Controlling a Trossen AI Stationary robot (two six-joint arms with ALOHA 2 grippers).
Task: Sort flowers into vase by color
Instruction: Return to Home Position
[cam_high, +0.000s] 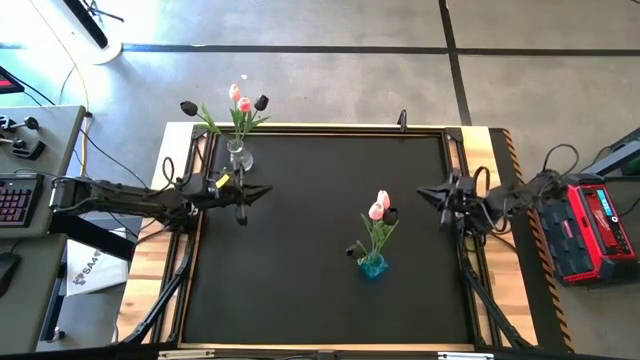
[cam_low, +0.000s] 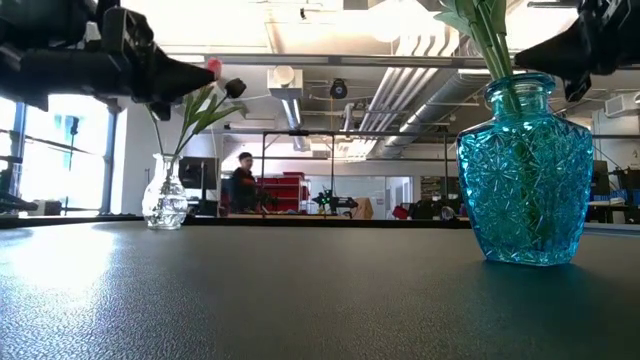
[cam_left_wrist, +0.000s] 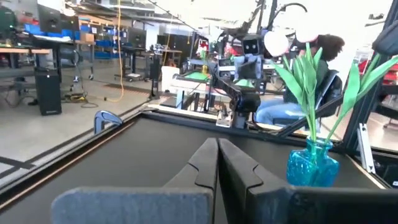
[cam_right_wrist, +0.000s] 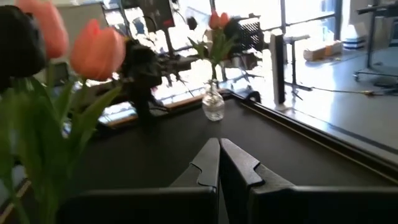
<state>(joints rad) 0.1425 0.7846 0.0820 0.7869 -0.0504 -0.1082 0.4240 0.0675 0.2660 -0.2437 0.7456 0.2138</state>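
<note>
Blue vase (cam_low: 525, 180) fills the right of the low view, closest to the lens. Its cut glass is sharp, but the flowers (cam_low: 490, 40) in it are cut off above the stems, so no heads show there. From above, this bunch (cam_high: 380, 207) carries two pink heads with a dark one touching them. A small dark shape lower on the bunch could be another head, but it is too small to tell. The vase (cam_high: 372, 266) stands right of the table's middle, toward the near edge.

The second bunch (cam_high: 240, 100) sits in a clear vase (cam_high: 238, 157) at the far left corner, well apart from the blue one. It has two pink heads and two dark ones, one of them leaning far out to the left. In the low view the left arm's dark body covers much of this bunch, leaving one pink and one dark head visible.

The left gripper (cam_high: 262, 191) hangs above the table's left edge, just beside the clear vase. Its fingers (cam_left_wrist: 205, 155) are pressed together on nothing. The right gripper (cam_high: 424, 193) hangs above the right edge, facing the left side, and its fingers (cam_right_wrist: 208, 155) also meet with nothing between them.

The black table (cam_high: 320, 300) is bare around both vases. One person (cam_low: 243, 180) stands far back in the room. Another (cam_left_wrist: 326, 46) sits beyond the table, half hidden by leaves.
</note>
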